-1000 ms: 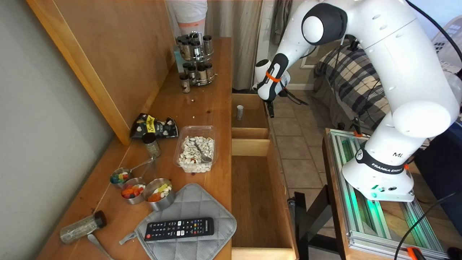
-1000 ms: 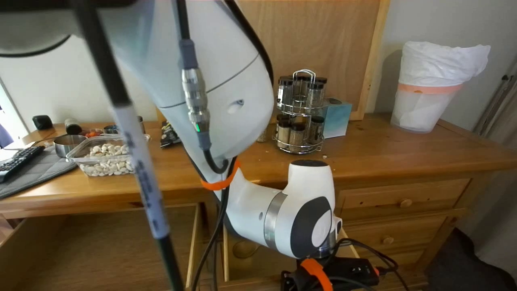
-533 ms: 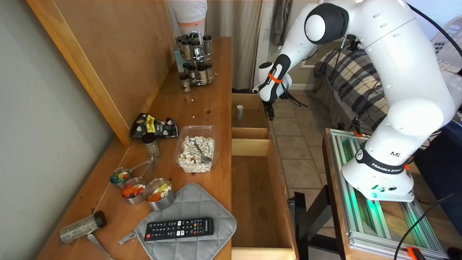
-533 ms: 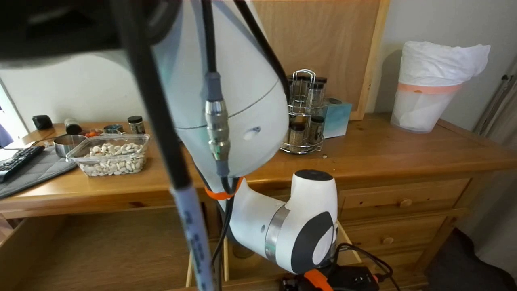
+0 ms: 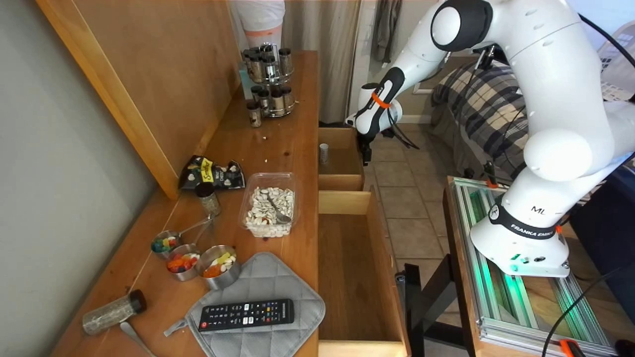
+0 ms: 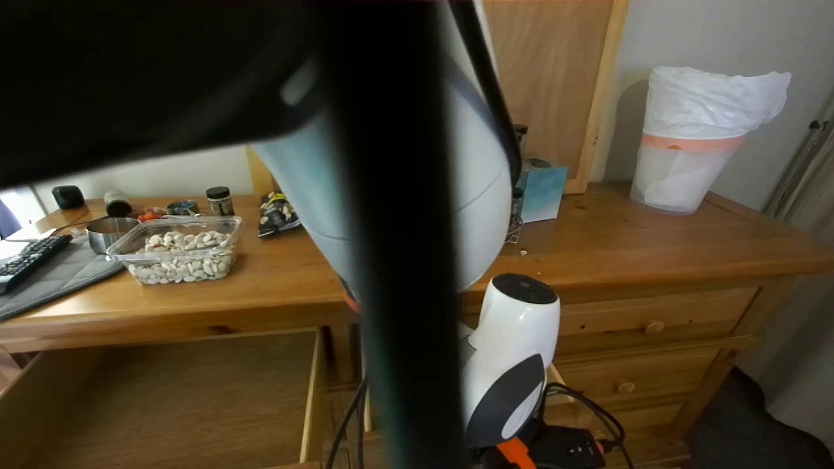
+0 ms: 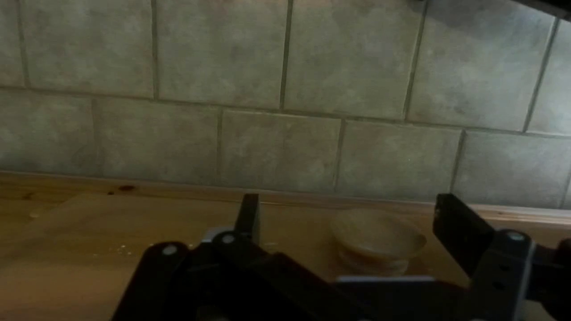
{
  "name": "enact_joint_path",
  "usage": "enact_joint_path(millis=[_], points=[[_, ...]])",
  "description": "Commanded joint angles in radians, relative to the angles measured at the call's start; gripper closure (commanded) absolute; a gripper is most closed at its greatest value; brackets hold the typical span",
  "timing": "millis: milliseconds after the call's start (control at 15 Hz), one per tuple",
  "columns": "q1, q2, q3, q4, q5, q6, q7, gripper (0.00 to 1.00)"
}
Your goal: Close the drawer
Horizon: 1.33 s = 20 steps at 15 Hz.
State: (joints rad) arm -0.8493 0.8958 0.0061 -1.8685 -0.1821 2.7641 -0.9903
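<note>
Brown wood made up the dresser, its small drawer sticking out toward my gripper, just outside its front; my jaws stood apart, knob showing between; a straight push dresserward seemed needed

You're in a home bedroom — a dark-and-cream plaid cloth-covered bed and long orange-brown wooden dresser show it.

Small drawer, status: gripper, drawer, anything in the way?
Gripper open, knob between jaws in wrist view. Small drawer not yet shut. White cylinder upright inside; cannot tell if it obstructs.
</note>
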Motion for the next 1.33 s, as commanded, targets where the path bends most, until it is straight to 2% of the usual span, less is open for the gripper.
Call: enact_joint_path(millis=[0,267,467,600,667,1267], points=[[-0.047,-0.020,0.108,-0.005,0.057,0.019,-0.062,0.00],[-0.080,-0.028,0.203,0.014,0.102,0.028,-0.101,0.00],[-0.068,-0.012,0.227,0.068,0.120,0.019,-0.110,0.00],[-0.044,0.001,0.214,0.108,0.118,0.013,-0.102,0.00],[-0.042,-0.019,0.200,0.064,0.119,0.016,-0.089,0.00],[-0.034,0.003,0.198,0.107,0.131,0.000,-0.074,0.00]])
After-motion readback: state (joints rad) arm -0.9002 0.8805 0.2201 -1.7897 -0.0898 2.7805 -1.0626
